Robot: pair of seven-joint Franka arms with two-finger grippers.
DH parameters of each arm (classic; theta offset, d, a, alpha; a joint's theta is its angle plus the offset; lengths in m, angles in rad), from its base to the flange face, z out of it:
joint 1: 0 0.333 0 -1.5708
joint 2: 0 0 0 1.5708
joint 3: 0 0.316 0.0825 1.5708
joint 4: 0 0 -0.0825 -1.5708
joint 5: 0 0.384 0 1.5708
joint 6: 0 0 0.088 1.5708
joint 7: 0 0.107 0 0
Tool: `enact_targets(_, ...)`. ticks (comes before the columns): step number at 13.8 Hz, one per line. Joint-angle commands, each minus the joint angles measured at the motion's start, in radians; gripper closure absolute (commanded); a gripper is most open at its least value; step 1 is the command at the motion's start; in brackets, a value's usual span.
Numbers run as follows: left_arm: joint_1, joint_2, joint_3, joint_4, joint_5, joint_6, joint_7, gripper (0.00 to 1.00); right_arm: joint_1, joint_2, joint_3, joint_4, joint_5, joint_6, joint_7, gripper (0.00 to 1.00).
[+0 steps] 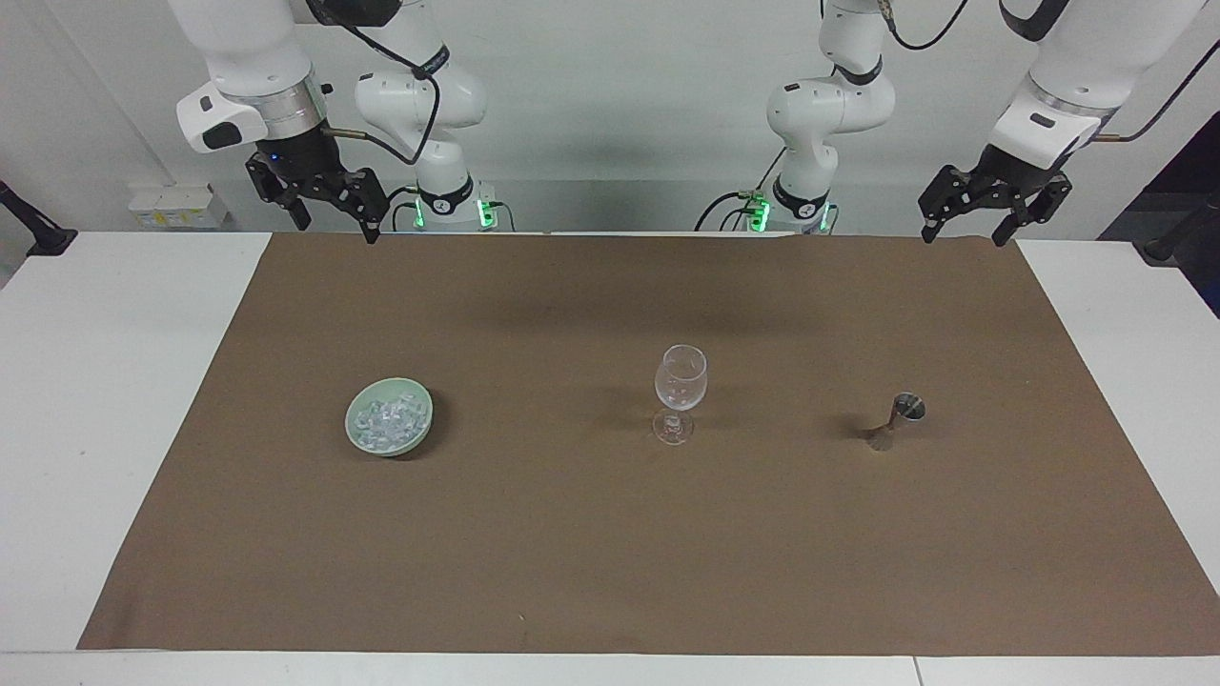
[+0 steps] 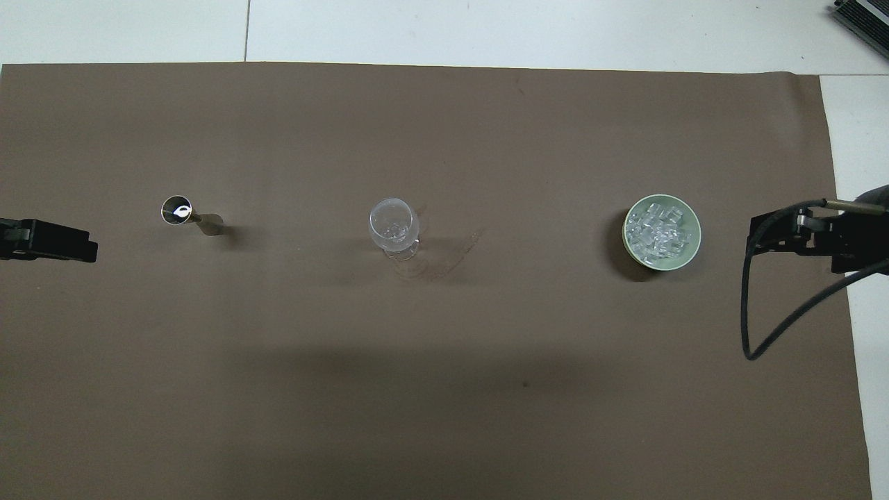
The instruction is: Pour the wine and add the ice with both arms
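A clear stemmed wine glass (image 1: 681, 391) (image 2: 393, 226) stands upright mid-mat. Pale glints show in its bowl; I cannot tell what they are. The ice (image 1: 388, 420) (image 2: 658, 230) is heaped in a pale green bowl (image 1: 419, 433) (image 2: 693, 246) toward the right arm's end. A small metal jigger (image 1: 896, 419) (image 2: 182, 211) stands toward the left arm's end; no wine shows in it. My right gripper (image 1: 336, 227) (image 2: 792, 236) hangs open, high over the mat's end by the bowl. My left gripper (image 1: 961, 236) (image 2: 48, 241) hangs open over the end by the jigger, holding nothing.
A brown mat (image 1: 610, 572) (image 2: 444, 389) covers most of the white table (image 1: 86, 381). A black cable (image 2: 757, 333) loops down from the right wrist over the mat's end. A grey device's corner (image 2: 861, 17) lies off the mat.
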State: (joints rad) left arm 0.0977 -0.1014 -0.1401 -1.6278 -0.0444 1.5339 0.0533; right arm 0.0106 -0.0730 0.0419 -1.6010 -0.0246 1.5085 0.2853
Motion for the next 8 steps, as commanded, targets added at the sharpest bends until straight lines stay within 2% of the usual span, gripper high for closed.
enact_targets(1, -0.001, -0.004, -0.003, 0.019, -0.012, -0.023, -0.006, 0.00, -0.014, -0.016, 0.003, -0.013, 0.025, -0.005, -0.029, 0.00)
enact_targets(8, 0.005, -0.004, -0.003, 0.020, -0.014, -0.008, -0.102, 0.00, -0.014, -0.016, 0.003, -0.013, 0.025, -0.005, -0.029, 0.00)
